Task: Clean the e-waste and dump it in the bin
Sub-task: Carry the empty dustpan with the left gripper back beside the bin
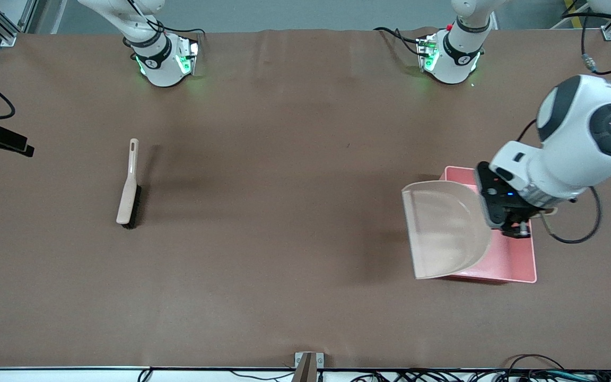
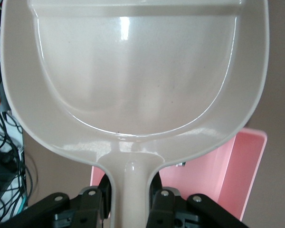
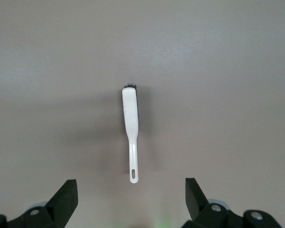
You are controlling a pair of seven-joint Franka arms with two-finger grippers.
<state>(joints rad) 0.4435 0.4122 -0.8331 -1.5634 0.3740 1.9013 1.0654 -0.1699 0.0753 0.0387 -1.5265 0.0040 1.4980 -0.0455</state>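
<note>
The left arm comes in from its base and bends down over the bin (image 1: 512, 262), a pink low-walled tub at the left arm's end of the table (image 1: 284, 185). Its wrist points downward and toward the right arm's end, so the left tool (image 1: 515, 225) hangs over the bin. That tool is clamped on the handle of the beige dustpan (image 1: 443, 228); in the left wrist view the fingers (image 2: 92, 206) press the handle (image 2: 130, 190) from both sides. The dustpan is held up over the bin, its pan covering the bin's side toward the right arm's end and reaching out past that wall, open mouth facing away from the tool. In the left wrist view the pan (image 2: 133, 76) looks bare inside, and a pink wall of the bin (image 2: 228, 175) shows under it. The e-waste cannot be made out in any view, so where it lies cannot be told. The right arm waits, its tool (image 3: 130, 199) at the left edge of the front view; its wrist view shows the fingers (image 3: 64, 199) spread wide with nothing between them, hanging over the brush (image 1: 128, 185). The brush lies flat on the table, well apart from the bin toward the right arm's end, its handle end farther from the front camera than its dark bristles. No writing can be read anywhere.
</note>
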